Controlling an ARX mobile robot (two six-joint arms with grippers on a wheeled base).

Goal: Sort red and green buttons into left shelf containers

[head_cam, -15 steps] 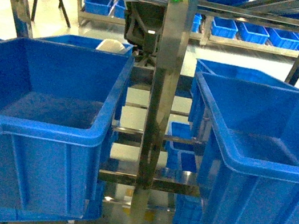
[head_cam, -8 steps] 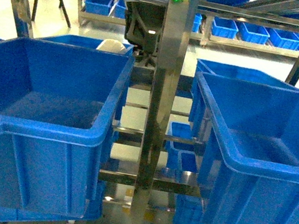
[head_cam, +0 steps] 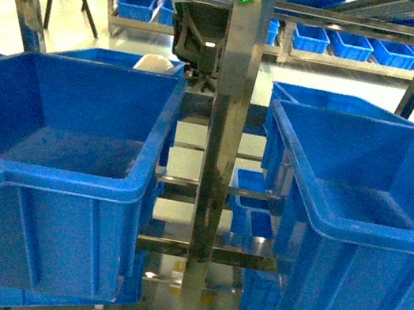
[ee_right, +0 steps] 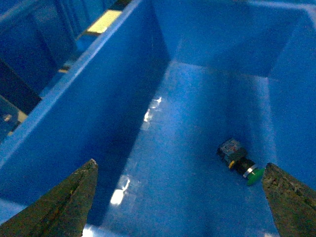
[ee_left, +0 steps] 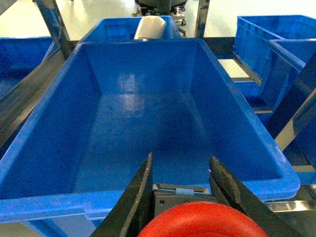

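While the left gripper (ee_left: pixel 180 170) fills the bottom centre of its wrist view, its dark fingers (ee_left: pixel 140 190) clamp the red button (ee_left: pixel 202 221), whose cap bulges at the lower edge, just in front of the near rim of a deep blue bin (ee_left: pixel 44 163). Behind that bin, at top centre, a white object (ee_left: pixel 149 27) sits in another bin; what it is I cannot tell. Over the right-hand bin (ee_right: pixel 98 98), the right gripper (ee_right: pixel 180 197) is spread wide and holds nothing; the green button (ee_right: pixel 241 163) lies on its side on the floor at lower right.
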